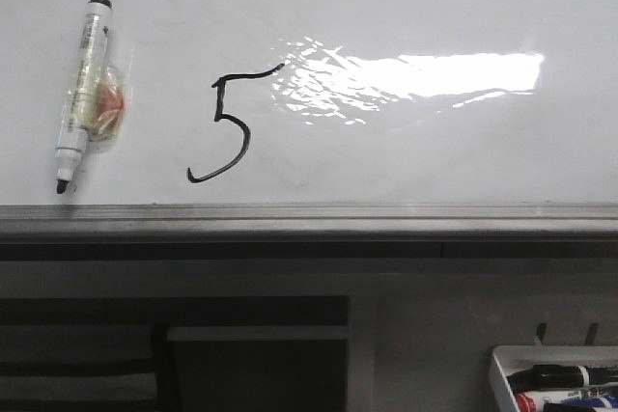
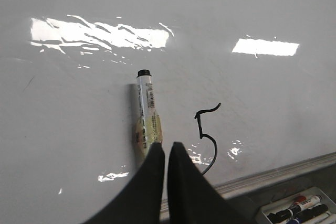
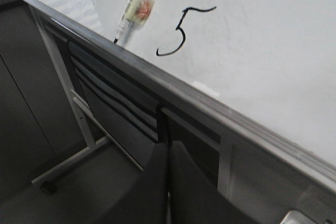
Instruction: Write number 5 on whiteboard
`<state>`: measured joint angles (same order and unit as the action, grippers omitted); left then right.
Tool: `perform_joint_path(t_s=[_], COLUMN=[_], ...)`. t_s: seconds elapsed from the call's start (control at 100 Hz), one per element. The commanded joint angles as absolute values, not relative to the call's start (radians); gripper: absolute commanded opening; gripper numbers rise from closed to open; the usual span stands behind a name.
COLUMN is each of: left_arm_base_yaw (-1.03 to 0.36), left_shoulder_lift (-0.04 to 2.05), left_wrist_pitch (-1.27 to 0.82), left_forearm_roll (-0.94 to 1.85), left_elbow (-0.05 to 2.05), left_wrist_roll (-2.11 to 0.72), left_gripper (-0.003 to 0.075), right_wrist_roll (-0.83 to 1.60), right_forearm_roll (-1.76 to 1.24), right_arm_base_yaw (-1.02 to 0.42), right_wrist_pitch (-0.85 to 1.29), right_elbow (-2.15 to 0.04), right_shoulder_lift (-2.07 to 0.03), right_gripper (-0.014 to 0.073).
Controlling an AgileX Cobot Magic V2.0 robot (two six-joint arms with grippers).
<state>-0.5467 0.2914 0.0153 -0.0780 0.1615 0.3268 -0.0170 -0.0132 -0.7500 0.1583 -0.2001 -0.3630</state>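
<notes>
The whiteboard point(image 1: 435, 151) is glossy white with a grey metal edge strip along its near side. A thin black number 5 point(image 1: 230, 123) is drawn on it; it also shows in the left wrist view point(image 2: 206, 136) and the right wrist view point(image 3: 181, 32). A white marker point(image 1: 85, 94) with a black tip and a taped wrap lies on the board left of the 5, free of any gripper. My left gripper point(image 2: 166, 148) is shut and empty, well back from the marker. My right gripper point(image 3: 168, 148) is shut and empty, below the board's edge. Neither gripper shows in the front view.
A small white tray of markers point(image 1: 550, 378) hangs at the lower right, below the board's edge strip point(image 1: 309, 217); it also shows in the left wrist view point(image 2: 294, 211). A metal frame with dark panels point(image 3: 110, 108) stands under the board. Bright glare point(image 1: 415, 74) lies right of the 5.
</notes>
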Motion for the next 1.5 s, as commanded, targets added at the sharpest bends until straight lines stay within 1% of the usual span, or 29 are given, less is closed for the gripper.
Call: perform_joint_path(t_s=[0.0, 0.49, 0.57, 0.65, 0.76, 0.93, 1.15, 1.22, 1.4, 1.49], left_arm_base_yaw=[-0.547, -0.536, -0.499, -0.455, -0.362, -0.200, -0.022, 0.007, 0.025, 0.025], left_shoulder_lift=[0.297, 0.297, 0.296, 0.290, 0.244, 0.120, -0.021, -0.036, -0.034, -0.034], left_wrist_pitch=[0.100, 0.083, 0.052, 0.038, 0.029, 0.025, 0.009, -0.015, -0.270, -0.267], left_forearm_roll=[-0.079, -0.072, -0.070, -0.069, -0.069, -0.086, 0.000, 0.000, 0.000, 0.006], left_elbow=[0.188, 0.178, 0.178, 0.178, 0.172, 0.095, -0.002, -0.023, -0.021, -0.023], left_wrist_roll=[0.328, 0.328, 0.324, 0.209, 0.063, 0.061, 0.061, 0.061, 0.077, 0.080], left_gripper=[-0.0020, -0.0020, -0.0020, -0.0020, -0.0020, -0.0020, -0.0020, -0.0020, -0.0020, -0.0020], right_wrist_roll=[-0.008, -0.008, -0.008, -0.008, -0.008, -0.008, -0.008, -0.008, -0.008, -0.008], right_forearm_roll=[0.000, 0.000, 0.000, 0.000, 0.000, 0.000, 0.000, 0.000, 0.000, 0.000], right_arm_base_yaw=[-0.744, -0.744, -0.744, -0.744, -0.744, -0.744, -0.744, -0.744, -0.744, -0.744], right_wrist_pitch=[0.116, 0.116, 0.116, 0.116, 0.116, 0.116, 0.116, 0.116, 0.117, 0.117], right_elbow=[-0.225, -0.225, -0.225, -0.225, -0.225, -0.225, -0.225, -0.225, -0.225, -0.225], right_shoulder_lift=[-0.368, -0.368, -0.368, -0.368, -0.368, -0.368, -0.368, -0.368, -0.368, -0.368], right_gripper=[-0.0061, -0.0061, -0.0061, -0.0061, -0.0061, -0.0061, -0.0061, -0.0061, -0.0061, -0.0061])
